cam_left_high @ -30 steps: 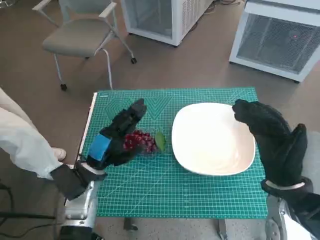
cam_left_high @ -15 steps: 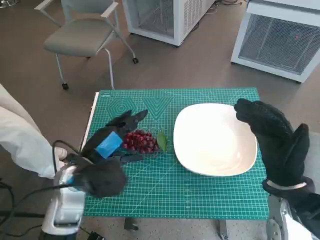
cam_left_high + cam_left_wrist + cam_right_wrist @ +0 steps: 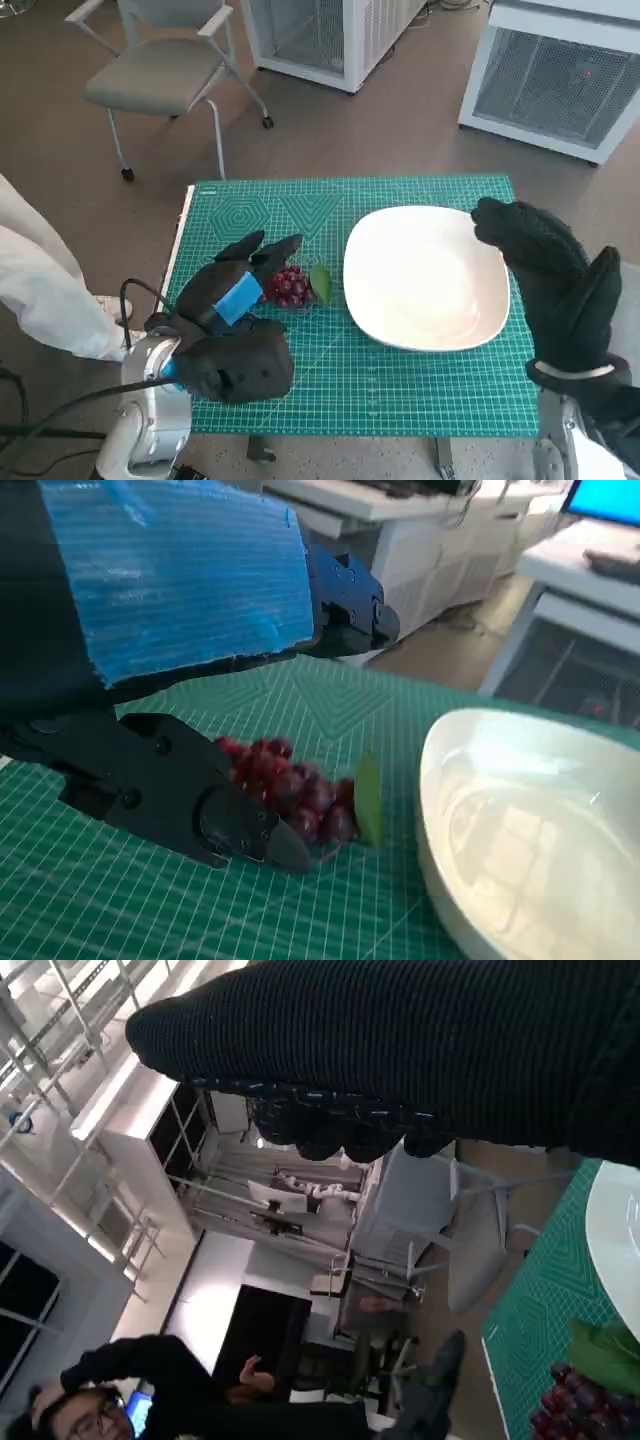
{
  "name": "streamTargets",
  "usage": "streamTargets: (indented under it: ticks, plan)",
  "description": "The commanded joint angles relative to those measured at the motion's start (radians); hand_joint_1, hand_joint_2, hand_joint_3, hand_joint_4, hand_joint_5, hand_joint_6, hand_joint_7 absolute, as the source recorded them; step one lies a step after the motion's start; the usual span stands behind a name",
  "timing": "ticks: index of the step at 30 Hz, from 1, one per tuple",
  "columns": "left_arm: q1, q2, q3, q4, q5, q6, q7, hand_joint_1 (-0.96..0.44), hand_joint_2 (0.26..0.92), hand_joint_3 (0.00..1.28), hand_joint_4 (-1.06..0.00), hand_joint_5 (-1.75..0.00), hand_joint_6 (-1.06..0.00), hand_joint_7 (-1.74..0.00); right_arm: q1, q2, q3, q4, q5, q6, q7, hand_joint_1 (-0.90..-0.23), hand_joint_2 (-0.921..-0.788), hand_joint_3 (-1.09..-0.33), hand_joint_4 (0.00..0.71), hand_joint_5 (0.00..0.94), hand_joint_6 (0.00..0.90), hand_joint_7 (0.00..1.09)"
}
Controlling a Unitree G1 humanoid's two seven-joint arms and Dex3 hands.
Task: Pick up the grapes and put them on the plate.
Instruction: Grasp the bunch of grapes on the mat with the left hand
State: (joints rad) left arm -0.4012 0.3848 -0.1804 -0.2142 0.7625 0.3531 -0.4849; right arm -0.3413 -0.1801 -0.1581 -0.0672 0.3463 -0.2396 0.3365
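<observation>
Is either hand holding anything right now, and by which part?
Neither. The left hand brackets the dark red grapes with fingers apart; the gloved right hand is empty.

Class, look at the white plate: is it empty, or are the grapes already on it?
Empty. The plate shows only its bare white inside, and the grapes lie on the green mat beside it, by the left hand.
</observation>
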Motion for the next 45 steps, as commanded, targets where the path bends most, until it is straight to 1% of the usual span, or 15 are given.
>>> streamTargets:
  ticks: [1,8,17,19,23,29,39,45]
  plan:
    - [-0.031,0.011,-0.026,0.024,0.032,0.022,0.018,-0.17,0.764,0.00,-0.16,-0.01,-0.32,-0.01,0.013,-0.005,-0.004,0.015,0.005,0.020,0.005,-0.512,-0.921,-0.572,0.315,0.451,0.182,0.91]
    - [-0.073,-0.003,-0.064,0.087,0.073,0.062,0.044,-0.16,0.764,0.00,-0.17,-0.01,-0.31,0.00,0.013,-0.004,-0.004,0.016,0.006,0.017,0.004,-0.509,-0.921,-0.572,0.315,0.453,0.183,0.90]
    - [-0.115,-0.010,-0.099,0.162,0.085,0.085,0.076,-0.15,0.764,0.00,-0.18,0.00,-0.32,0.00,0.012,-0.004,-0.004,0.018,0.005,0.016,0.004,-0.508,-0.921,-0.572,0.314,0.454,0.184,0.90]
    - [-0.169,-0.023,-0.124,0.267,0.098,0.093,0.096,-0.15,0.764,0.00,-0.18,0.00,-0.32,-0.01,0.010,-0.004,-0.003,0.021,0.003,0.014,0.003,-0.508,-0.921,-0.572,0.314,0.455,0.184,0.90]
    - [-0.328,-0.067,-0.187,0.575,0.123,0.107,0.139,-0.15,0.766,0.00,-0.18,0.00,-0.33,-0.01,0.007,-0.002,-0.001,0.027,-0.002,0.010,0.001,-0.507,-0.921,-0.572,0.313,0.455,0.185,0.90]
    - [-0.446,-0.112,-0.227,0.830,0.115,0.090,0.186,-0.16,0.768,0.00,-0.18,0.00,-0.34,-0.01,0.004,-0.002,-0.001,0.029,-0.002,0.009,0.001,-0.506,-0.921,-0.573,0.313,0.456,0.185,0.90]
    - [-0.541,-0.161,-0.277,1.109,0.081,0.026,0.268,-0.15,0.787,0.01,-0.24,-0.02,-0.37,-0.01,0.006,-0.005,-0.004,0.026,0.001,0.008,0.004,-0.501,-0.921,-0.575,0.311,0.458,0.185,0.90]
    - [-0.578,-0.175,-0.290,1.211,0.047,-0.014,0.282,-0.11,0.805,0.01,-0.30,-0.04,-0.38,-0.01,0.010,-0.010,-0.009,0.023,0.005,0.007,0.006,-0.500,-0.921,-0.574,0.311,0.459,0.185,0.90]
